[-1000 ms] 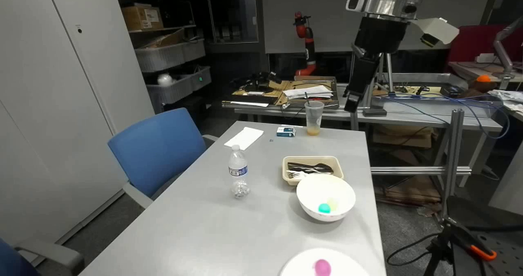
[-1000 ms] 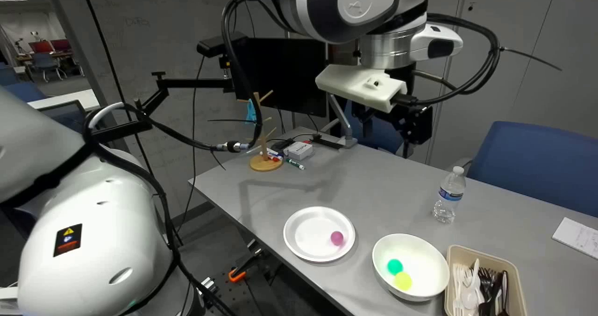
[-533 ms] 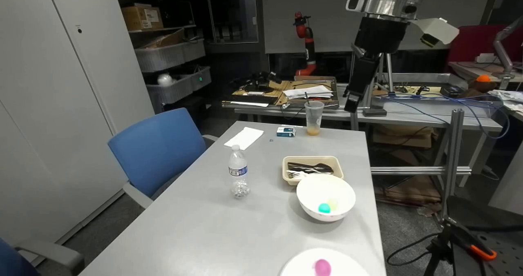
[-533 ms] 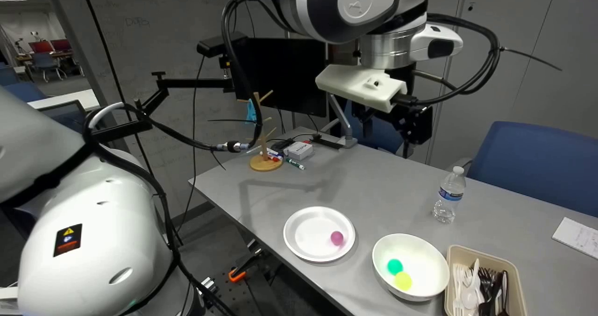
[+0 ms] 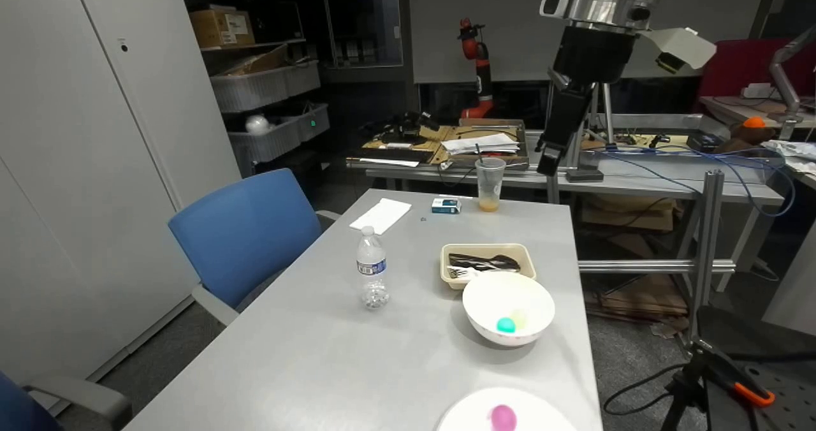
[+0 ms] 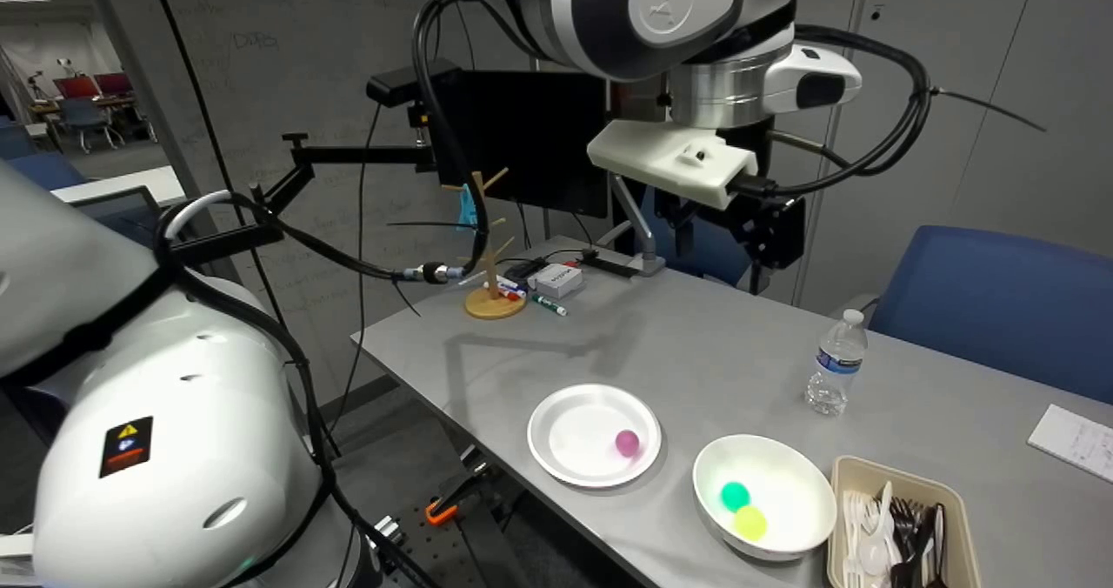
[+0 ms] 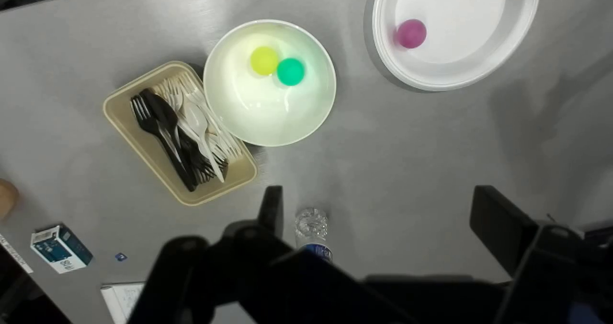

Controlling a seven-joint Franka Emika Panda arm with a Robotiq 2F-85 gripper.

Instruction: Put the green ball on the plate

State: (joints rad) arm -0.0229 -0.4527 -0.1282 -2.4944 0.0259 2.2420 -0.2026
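Note:
The teal-green ball lies inside the deep white bowl, beside a yellow ball. It also shows in both exterior views. The flat white plate stands apart from the bowl and holds a pink ball. In an exterior view the plate is whole; its near part is cut off in an exterior view. My gripper is open and empty, fingers wide apart, high above the table. Neither ball nor plate is between the fingers.
A beige cutlery tray stands against the bowl. A clear water bottle stands upright on the table, partly behind the gripper in the wrist view. A small blue-white box, a paper and a plastic cup lie farther off.

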